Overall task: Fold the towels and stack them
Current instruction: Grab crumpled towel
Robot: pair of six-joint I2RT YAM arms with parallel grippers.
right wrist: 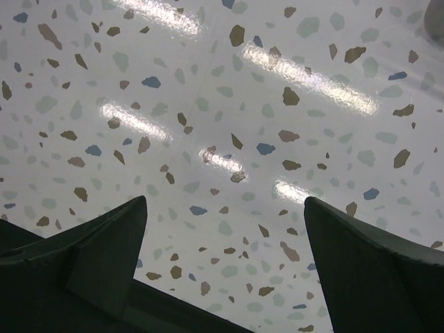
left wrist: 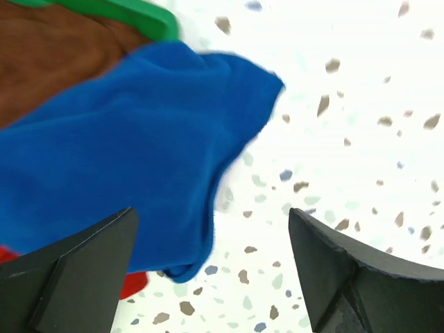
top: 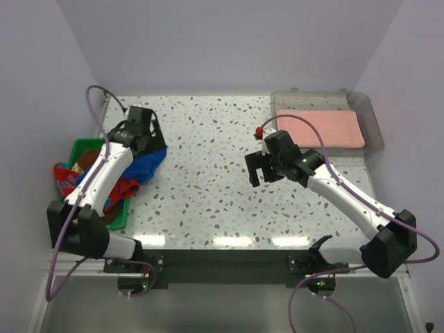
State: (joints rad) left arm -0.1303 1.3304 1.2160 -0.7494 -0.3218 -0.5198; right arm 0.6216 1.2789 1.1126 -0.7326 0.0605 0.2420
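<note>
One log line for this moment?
left pincer open over edge of blue towel | right pincer open, nothing held | pink towel lying in tray

2 arms reaching forward, both sets of jaws wide
The left gripper (left wrist: 211,225) tips downward, elbow bent – the right gripper (right wrist: 225,208) hangs level.

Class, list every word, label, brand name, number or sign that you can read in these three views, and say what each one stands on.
None: no readable text shows in any view.
The blue towel, the pink towel, the green basket, the clear tray and the speckled table show no lettering, label or number.
The red marks on the patterned towel are too small to make out.
</note>
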